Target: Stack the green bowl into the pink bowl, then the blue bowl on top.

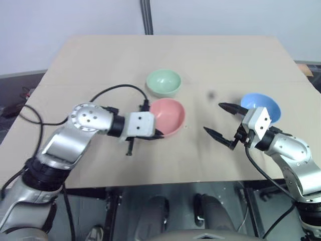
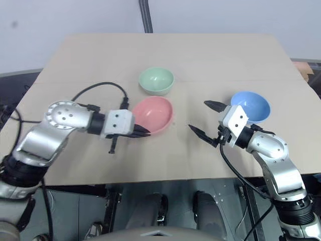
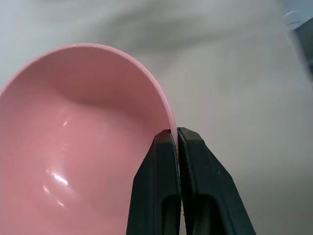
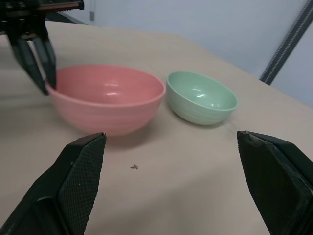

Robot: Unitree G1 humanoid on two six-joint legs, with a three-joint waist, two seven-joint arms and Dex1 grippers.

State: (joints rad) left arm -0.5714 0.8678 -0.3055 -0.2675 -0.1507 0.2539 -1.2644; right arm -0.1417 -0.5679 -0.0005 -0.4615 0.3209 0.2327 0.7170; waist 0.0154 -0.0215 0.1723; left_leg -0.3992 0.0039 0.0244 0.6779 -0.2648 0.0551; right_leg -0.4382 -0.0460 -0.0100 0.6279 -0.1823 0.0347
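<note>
The left gripper (image 1: pixel 156 134) is clenched on the near-left rim of the pink bowl (image 1: pixel 169 115); the left wrist view shows its 2 black fingers (image 3: pixel 164 186) pinched together with the thin pink lip caught between them. The green bowl (image 1: pixel 163 82) sits just beyond the pink bowl, further from the robot, the 2 close together but apart, so the green bowl lies past the left gripper across the pink bowl's mouth. The right gripper (image 1: pixel 220 120) hangs released, jaws spread wide, pointing across the worktop (image 1: pixel 100 60) toward the pink and green bowls, with the blue bowl (image 1: pixel 261 106) just behind it on the robot's right. By my reading the left arm is moving the pink bowl, the receiver, across the worktop and is about to let it go, and the left gripper is the one to go to the green bowl next, while the right gripper, free, stays by the blue bowl. All 3 bowls are small, round, smooth plastic with thin rims, upright and empty; faint horizontal ridges show on the outer walls of the pink and green ones. The worktop is matte pale tan board.
</note>
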